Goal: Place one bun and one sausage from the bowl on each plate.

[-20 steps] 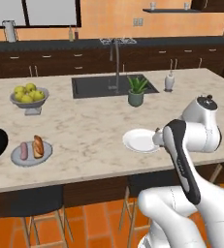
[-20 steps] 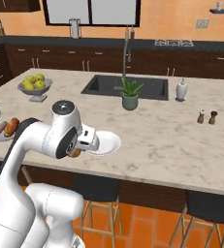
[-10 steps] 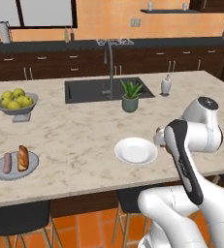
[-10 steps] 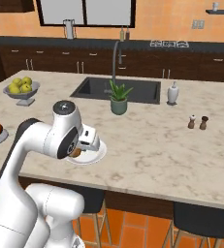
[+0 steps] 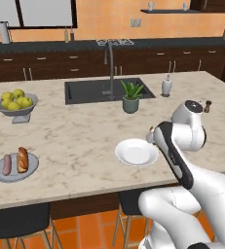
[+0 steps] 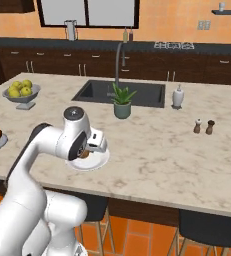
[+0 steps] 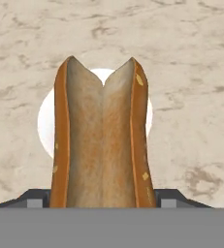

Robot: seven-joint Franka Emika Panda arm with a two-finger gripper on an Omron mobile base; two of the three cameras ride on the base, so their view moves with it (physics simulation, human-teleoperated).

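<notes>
Overhead, the gripper (image 7: 103, 203) hung above the white plate (image 5: 136, 152), which sat near the front edge of the marble bench (image 5: 80, 131), toward its right half. Its fingers (image 7: 36, 197) were clenched on a split bun (image 7: 103, 140), cut face toward the hand camera, with the plate's pale rim showing on either side behind it. Well apart, by the front left corner of the bench, the pale grey plate (image 5: 14, 173) carried a sausage (image 5: 7, 164) and a second bun (image 5: 22, 159) lying side by side. A grey bowl of apples (image 5: 16, 103) stood farther back on the left, and a potted plant (image 5: 131, 96) beside the sink (image 5: 106, 90).
</notes>
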